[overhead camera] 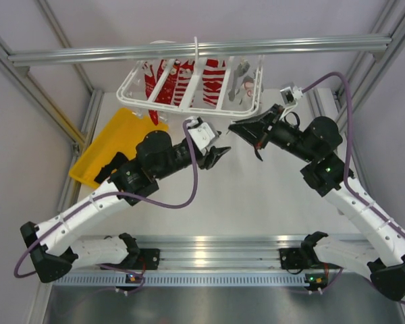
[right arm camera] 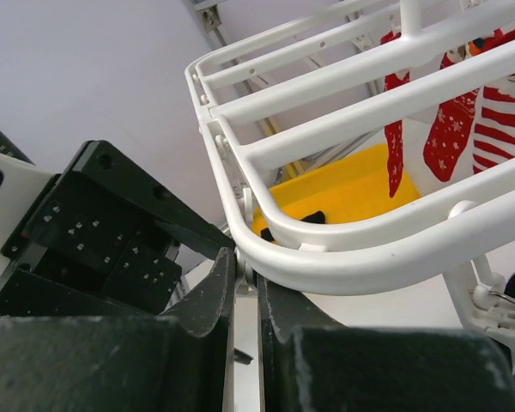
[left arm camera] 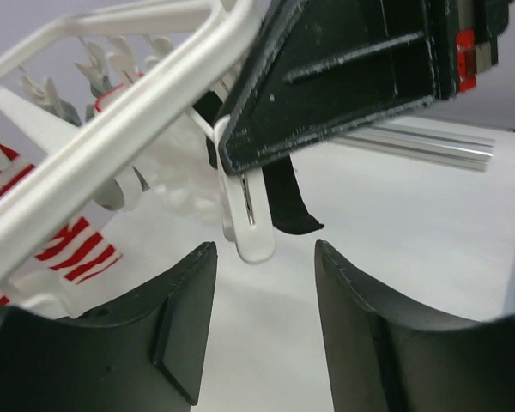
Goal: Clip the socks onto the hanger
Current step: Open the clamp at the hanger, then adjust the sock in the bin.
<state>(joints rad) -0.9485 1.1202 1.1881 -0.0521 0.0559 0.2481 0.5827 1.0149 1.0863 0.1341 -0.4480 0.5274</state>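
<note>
White table, near rim of hanger: right gripper clamped on a clip, left gripper jaws apart beneath. Black sock hangs at it; if the squeeze holds the clip open, sock likely drops.

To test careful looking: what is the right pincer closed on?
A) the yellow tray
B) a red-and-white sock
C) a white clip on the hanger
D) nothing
C: the right pincer pinches a white clip at the hanger rim.
</note>
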